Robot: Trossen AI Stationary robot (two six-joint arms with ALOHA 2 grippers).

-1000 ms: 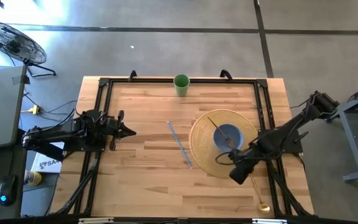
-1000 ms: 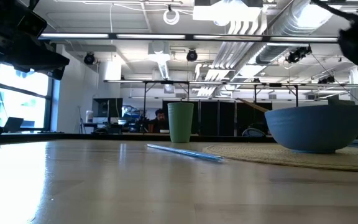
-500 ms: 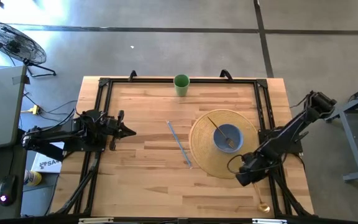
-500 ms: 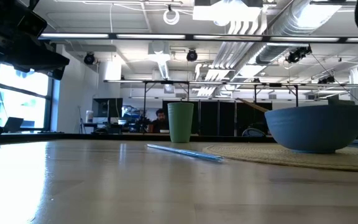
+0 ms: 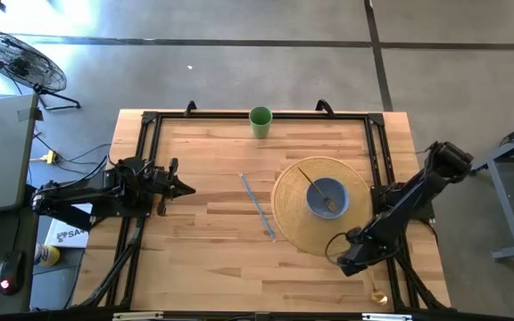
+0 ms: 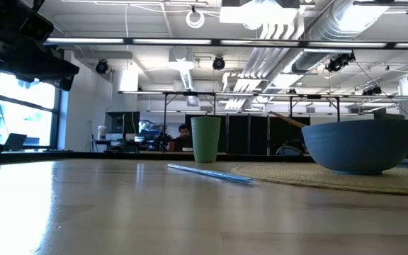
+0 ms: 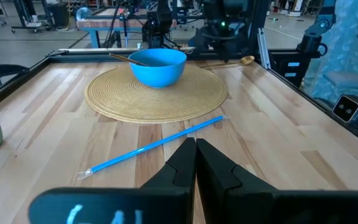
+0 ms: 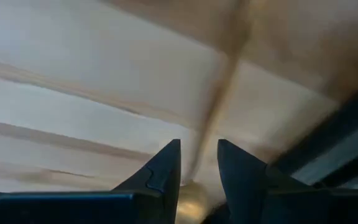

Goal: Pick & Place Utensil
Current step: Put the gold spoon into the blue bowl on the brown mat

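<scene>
A gold spoon (image 5: 375, 287) lies flat on the table near its near right corner, handle pointing toward the mat. My right gripper (image 5: 355, 264) hangs over the handle end, pointing steeply down and open. In the right wrist view the blurred handle (image 8: 219, 106) runs away through the narrow gap between the fingers. A blue bowl (image 5: 327, 196) stands on a round woven mat (image 5: 288, 218), and a brown utensil (image 5: 310, 180) leans in it. My left gripper (image 7: 196, 149) is shut at the table's left side.
A blue straw (image 5: 257, 207) lies on the wood left of the mat. A green cup (image 5: 261, 121) stands at the far edge. A black frame rail (image 5: 384, 178) runs along the right side beside my right arm. Bare wood lies between the straw and my left gripper.
My right gripper has left the mat's near edge and gone toward the table's near right corner, sinking and rolling as it went. It now stands over the gold spoon's handle. The spoon, bowl, straw and cup have not moved.
</scene>
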